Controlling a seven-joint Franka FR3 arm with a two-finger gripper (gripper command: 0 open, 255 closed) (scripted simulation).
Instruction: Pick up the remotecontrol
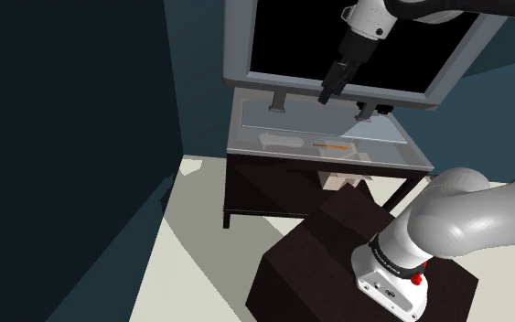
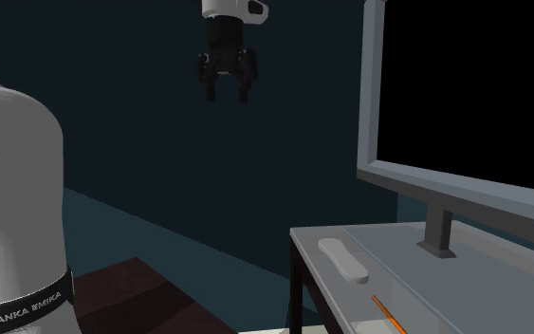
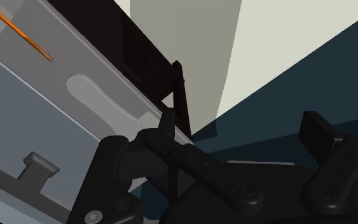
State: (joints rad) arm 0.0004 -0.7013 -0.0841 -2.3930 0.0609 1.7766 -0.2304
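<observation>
1 remote control: pale, flat on the counter, in front of the television | 1 orange stick: near it, also before the television | 2 fingers: spread, grasping nothing, high beside the television

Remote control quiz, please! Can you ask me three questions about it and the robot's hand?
1. True or false: the gripper is holding the remote control.
2. What colour is the thin stick lying beside the remote control? A green, B orange, C blue.
3. Fill in: the remote control lies on a grey ____.
Key: 1 false, the gripper is open and hangs high, apart from it; 2 B; 3 table.
</observation>
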